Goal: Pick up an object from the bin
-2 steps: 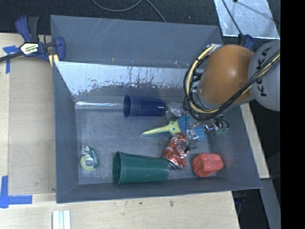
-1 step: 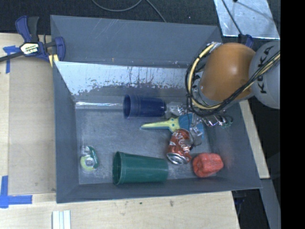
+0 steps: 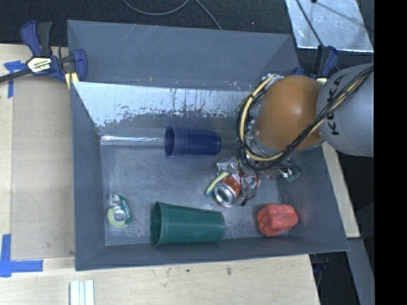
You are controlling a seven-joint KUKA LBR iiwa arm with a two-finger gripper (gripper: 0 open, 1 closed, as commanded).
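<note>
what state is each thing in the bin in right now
blue cup: lying on its side, near the back wall
green cup: lying on its side, wide end left
drink can: crushed, on its side, beside the gripper
red lump: resting on the floor, apart from the can
small green-white thing: front left, state unclear
gripper: down in the bin, at the can

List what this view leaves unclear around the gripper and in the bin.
- The gripper, camera view: largely hidden under the orange wrist cover and cables; whether it touches the crushed can is unclear.
- A small greenish thing, front-left corner: too small to identify.
- A silvery scrap right of the gripper: partly hidden by cables, kind unclear.
</note>
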